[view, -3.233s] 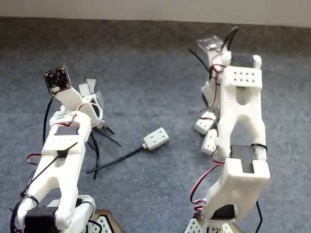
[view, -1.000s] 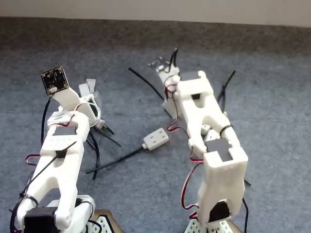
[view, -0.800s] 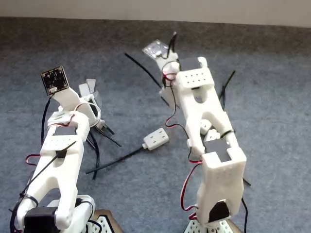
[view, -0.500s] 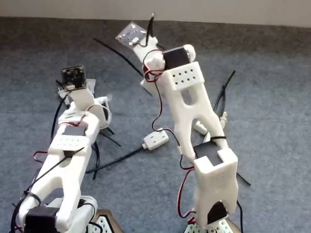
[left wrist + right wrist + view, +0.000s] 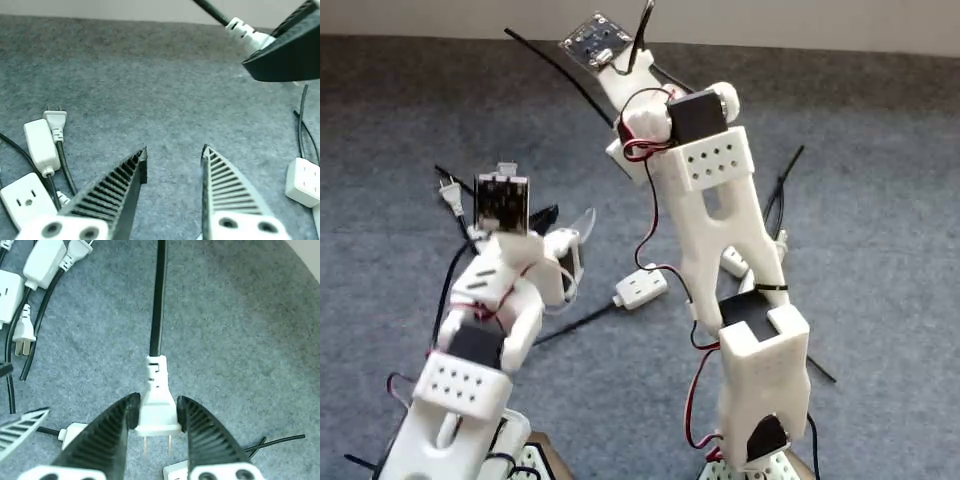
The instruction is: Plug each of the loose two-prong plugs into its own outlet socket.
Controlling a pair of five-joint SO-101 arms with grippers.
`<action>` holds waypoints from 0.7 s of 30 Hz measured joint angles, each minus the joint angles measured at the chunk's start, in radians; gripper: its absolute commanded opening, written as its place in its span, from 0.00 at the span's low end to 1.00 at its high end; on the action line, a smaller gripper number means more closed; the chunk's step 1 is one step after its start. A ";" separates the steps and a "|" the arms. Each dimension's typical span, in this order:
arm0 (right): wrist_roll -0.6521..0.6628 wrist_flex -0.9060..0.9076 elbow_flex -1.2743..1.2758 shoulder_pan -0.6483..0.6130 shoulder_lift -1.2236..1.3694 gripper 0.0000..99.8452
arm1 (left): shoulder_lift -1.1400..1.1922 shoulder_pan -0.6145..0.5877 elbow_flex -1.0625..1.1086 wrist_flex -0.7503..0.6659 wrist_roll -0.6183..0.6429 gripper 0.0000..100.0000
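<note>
Two fingers (image 5: 117,432) of the right gripper (image 5: 157,400) clench a white two-prong plug (image 5: 156,382) above the tabletop (image 5: 900,300).
Left gripper (image 5: 174,150) hangs spread and empty; the next move likely calls for handing the plug over to it.

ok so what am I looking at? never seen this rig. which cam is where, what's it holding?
Two small white robots: the left arm and right arm, on a grey surface. The high view is a fixed camera looking down; each wrist view is a camera on that arm, looking along its gripper. The right gripper is shut on a white two-prong plug with a black cord, held above the surface. The left gripper is open, holding nothing. An outlet socket and another plug lie loose.
</note>
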 measured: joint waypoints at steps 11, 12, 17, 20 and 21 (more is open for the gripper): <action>-0.166 0.021 0.000 -0.066 -0.018 0.06 | -0.545 0.094 0.384 -0.256 0.000 0.19; -0.176 0.029 0.000 -0.089 -0.038 0.06 | -0.559 0.097 0.385 -0.259 0.000 0.19; -0.227 0.038 0.000 -0.206 -0.146 0.06 | -0.575 0.097 0.387 -0.261 0.000 0.19; -0.264 0.040 0.003 -0.230 -0.190 0.06 | -0.575 0.097 0.387 -0.258 0.000 0.19; -0.275 0.040 0.014 -0.230 -0.204 0.06 | -0.575 0.097 0.387 -0.253 0.000 0.19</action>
